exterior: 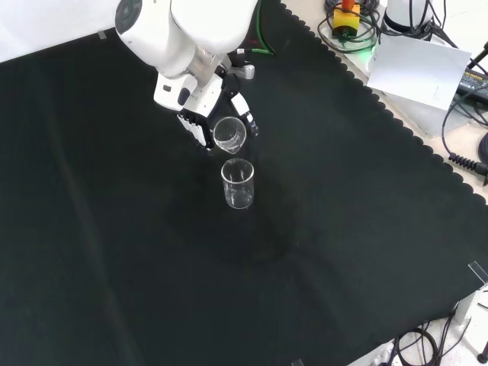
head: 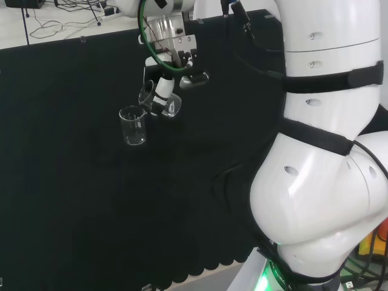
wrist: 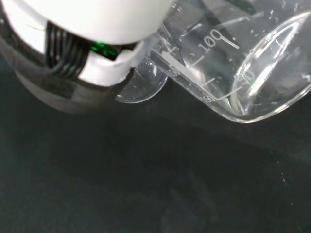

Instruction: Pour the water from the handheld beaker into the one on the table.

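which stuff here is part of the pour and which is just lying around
Part of the job:
- hand
- tilted beaker in its fingers
- upright beaker on the black cloth

Just lying about:
- cables off the cloth's edge
- white box

a robotics lab: cloth-covered bench [exterior: 366, 229], glass beakers [exterior: 238, 184], cables [head: 66, 18]
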Controlling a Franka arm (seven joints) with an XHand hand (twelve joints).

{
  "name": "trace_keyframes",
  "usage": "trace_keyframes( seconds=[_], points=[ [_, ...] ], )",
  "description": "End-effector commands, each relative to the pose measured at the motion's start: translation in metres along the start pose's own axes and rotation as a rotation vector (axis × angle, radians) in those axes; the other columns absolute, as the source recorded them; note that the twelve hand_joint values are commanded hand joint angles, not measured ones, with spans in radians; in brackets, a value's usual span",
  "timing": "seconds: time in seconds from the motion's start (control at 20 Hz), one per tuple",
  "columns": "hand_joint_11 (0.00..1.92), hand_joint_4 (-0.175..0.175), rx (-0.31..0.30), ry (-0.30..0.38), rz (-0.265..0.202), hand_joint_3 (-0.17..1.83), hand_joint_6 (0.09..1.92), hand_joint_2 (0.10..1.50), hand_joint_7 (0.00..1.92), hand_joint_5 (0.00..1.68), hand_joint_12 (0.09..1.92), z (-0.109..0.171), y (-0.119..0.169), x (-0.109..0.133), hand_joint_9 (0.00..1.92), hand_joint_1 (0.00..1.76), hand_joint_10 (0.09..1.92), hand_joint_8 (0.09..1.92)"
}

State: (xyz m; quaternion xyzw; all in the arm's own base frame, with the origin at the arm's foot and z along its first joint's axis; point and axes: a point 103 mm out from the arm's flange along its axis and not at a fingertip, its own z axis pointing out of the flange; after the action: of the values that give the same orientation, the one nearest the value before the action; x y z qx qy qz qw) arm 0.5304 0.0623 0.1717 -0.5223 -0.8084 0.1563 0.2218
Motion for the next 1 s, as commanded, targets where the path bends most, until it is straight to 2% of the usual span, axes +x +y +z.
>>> trace_keyframes(
  seconds=[0.05,1.0],
  points=[
    [1.29,-0.175,0.043,-0.035,0.026,0.53,0.45,0.69,1.42,1.35,0.73,-0.002,0.0,0.003,1.62,1.32,0.29,0.38],
    [1.3,-0.175,0.138,-0.158,0.067,0.54,0.46,0.68,1.41,1.34,0.72,-0.012,0.0,0.025,1.62,1.32,0.31,0.4]
  ],
)
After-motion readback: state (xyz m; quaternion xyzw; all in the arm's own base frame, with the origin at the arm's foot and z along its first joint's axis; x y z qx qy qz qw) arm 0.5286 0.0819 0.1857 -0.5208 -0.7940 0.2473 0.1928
